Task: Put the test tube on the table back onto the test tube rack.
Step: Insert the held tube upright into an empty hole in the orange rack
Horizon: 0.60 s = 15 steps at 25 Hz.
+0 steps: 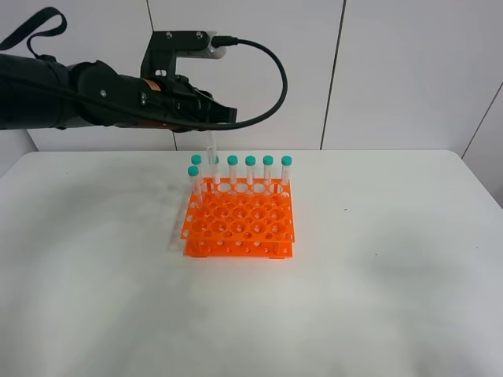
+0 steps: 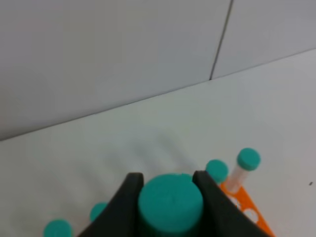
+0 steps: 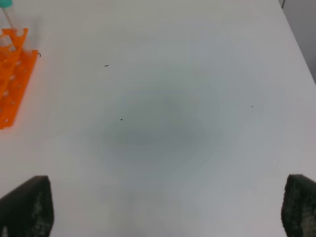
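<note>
My left gripper [image 1: 209,119] is shut on the teal cap [image 2: 170,201] of the test tube [image 1: 211,154] and holds it upright. Its clear body hangs down over the back left part of the orange test tube rack [image 1: 240,226], which stands mid-table. I cannot tell whether the tip is in a hole. Several identical teal-capped tubes [image 1: 250,166] stand along the rack's back row and left side; some of their caps [image 2: 248,159] show in the left wrist view. My right gripper [image 3: 168,207] is open and empty over the bare white table [image 3: 163,123], out of the exterior view.
The white table [image 1: 377,298] lies around the rack. A white panelled wall [image 1: 393,71] rises behind the table's far edge. The rack's corner [image 3: 12,74] sits far to one side in the right wrist view. The left arm's black cable [image 1: 277,71] loops above the rack.
</note>
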Available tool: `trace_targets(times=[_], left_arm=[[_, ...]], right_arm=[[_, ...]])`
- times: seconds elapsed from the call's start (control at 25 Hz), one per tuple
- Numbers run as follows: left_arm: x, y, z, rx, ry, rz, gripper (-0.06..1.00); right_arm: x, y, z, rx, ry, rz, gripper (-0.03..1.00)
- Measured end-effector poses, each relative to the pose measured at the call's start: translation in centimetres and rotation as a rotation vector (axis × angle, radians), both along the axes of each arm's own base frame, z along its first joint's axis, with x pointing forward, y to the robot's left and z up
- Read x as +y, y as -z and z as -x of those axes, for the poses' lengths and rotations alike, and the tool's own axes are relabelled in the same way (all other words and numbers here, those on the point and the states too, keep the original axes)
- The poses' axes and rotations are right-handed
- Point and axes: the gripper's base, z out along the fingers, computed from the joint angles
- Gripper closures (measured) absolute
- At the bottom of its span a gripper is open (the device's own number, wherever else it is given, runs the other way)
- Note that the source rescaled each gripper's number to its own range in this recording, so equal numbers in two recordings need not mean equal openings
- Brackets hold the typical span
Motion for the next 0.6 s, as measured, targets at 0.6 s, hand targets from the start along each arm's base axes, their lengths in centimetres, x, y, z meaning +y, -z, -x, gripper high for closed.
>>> trace_targets(times=[0.6], left_arm=[[0.1, 4.6, -2.2, -0.024, -0.075, 0.027, 0.94]], right_arm=[[0.0, 0.0, 0.0, 0.0, -0.001, -0.001, -0.03]])
